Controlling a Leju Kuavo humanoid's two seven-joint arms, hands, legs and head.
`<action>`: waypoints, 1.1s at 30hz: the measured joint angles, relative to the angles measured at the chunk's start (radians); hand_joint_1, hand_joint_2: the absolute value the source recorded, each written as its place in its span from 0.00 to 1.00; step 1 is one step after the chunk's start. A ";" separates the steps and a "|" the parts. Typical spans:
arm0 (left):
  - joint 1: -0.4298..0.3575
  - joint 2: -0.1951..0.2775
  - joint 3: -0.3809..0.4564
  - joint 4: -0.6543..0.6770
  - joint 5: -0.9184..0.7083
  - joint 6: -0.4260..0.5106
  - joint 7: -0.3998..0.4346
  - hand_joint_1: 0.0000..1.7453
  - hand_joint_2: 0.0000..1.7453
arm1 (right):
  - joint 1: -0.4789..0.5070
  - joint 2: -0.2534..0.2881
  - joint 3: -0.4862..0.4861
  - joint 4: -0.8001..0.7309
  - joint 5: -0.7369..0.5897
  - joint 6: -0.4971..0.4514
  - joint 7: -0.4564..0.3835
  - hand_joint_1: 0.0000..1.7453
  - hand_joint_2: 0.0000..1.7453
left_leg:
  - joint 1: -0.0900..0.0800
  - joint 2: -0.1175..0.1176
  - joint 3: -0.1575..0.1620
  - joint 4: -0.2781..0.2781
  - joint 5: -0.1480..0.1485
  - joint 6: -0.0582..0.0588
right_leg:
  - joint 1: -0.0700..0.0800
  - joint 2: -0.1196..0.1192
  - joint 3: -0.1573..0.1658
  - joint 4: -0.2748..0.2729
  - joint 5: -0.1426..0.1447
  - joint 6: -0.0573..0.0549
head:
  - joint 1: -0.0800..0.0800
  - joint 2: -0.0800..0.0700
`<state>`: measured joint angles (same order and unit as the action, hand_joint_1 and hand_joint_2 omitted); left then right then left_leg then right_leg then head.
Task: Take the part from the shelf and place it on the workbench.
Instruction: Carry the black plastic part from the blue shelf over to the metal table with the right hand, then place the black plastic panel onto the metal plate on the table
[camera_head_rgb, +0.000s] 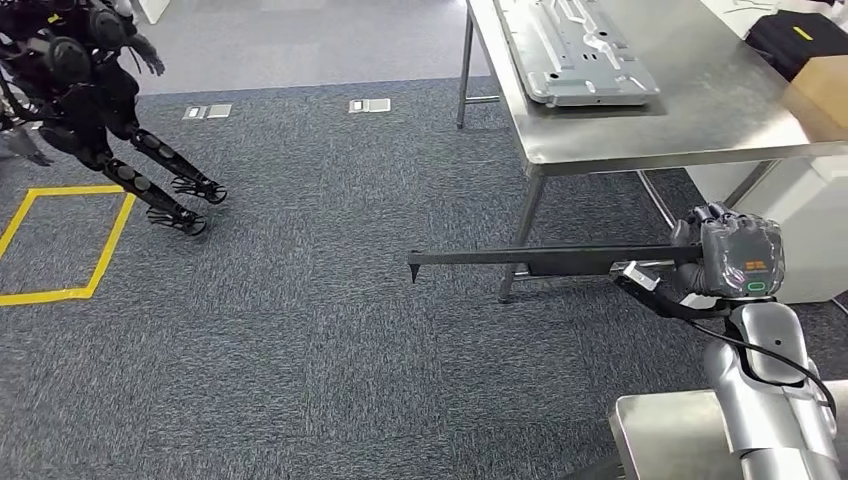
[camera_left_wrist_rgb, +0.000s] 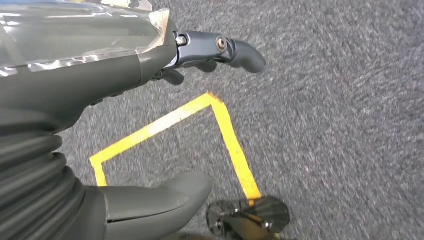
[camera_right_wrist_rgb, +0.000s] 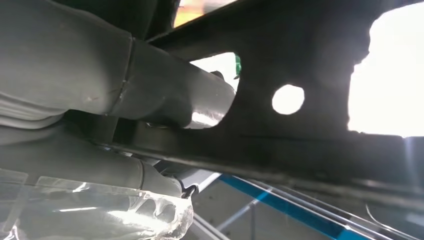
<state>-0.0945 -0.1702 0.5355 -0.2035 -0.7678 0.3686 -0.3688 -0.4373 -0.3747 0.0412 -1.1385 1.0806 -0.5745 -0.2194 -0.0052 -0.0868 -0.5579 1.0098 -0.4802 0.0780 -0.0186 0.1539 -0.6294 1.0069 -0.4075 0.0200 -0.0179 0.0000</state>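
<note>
My right hand grips one end of a long, thin dark metal part. The part sticks out level to the left over the carpet, below the front edge of the steel workbench. Up close in the right wrist view, the dark part with its round hole lies across my right hand, whose thumb presses on it. My left hand hangs over the carpet with its fingers apart and holds nothing.
A large silver stamped panel lies on the workbench, with a cardboard box and a black case at its right end. A black humanoid robot stands at the far left by a yellow floor marking.
</note>
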 joint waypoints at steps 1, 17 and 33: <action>-0.003 -0.001 -0.001 0.000 -0.001 0.000 0.000 0.00 1.00 | 0.010 -0.004 -0.006 -0.010 0.001 0.000 0.001 1.00 0.00 | 0.001 0.015 0.009 -0.017 0.009 0.001 | 0.001 -0.018 -0.005 0.004 -0.002 0.002 | 0.000 0.000; -0.011 -0.009 -0.003 0.000 -0.003 -0.001 0.001 0.00 1.00 | 0.046 -0.012 -0.030 -0.050 0.002 0.001 0.005 1.00 0.00 | 0.018 0.174 0.009 0.020 -0.037 -0.064 | -0.023 -0.174 0.021 0.013 -0.037 0.023 | 0.005 0.000; -0.009 -0.004 -0.003 0.000 -0.006 -0.010 -0.028 0.00 1.00 | 0.075 -0.008 -0.034 -0.100 0.036 0.020 0.018 1.00 0.00 | -0.009 0.075 0.005 -0.037 0.030 0.009 | 0.017 -0.058 -0.025 0.040 -0.026 0.010 | 0.004 0.000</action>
<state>-0.1030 -0.1740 0.5329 -0.2037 -0.7742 0.3591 -0.3972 -0.3621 -0.3824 0.0075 -1.2383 1.1162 -0.5548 -0.2016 -0.0138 -0.0122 -0.5529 0.9733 -0.4503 0.0866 -0.0016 0.0963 -0.6544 1.0468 -0.4337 0.0305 -0.0134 0.0000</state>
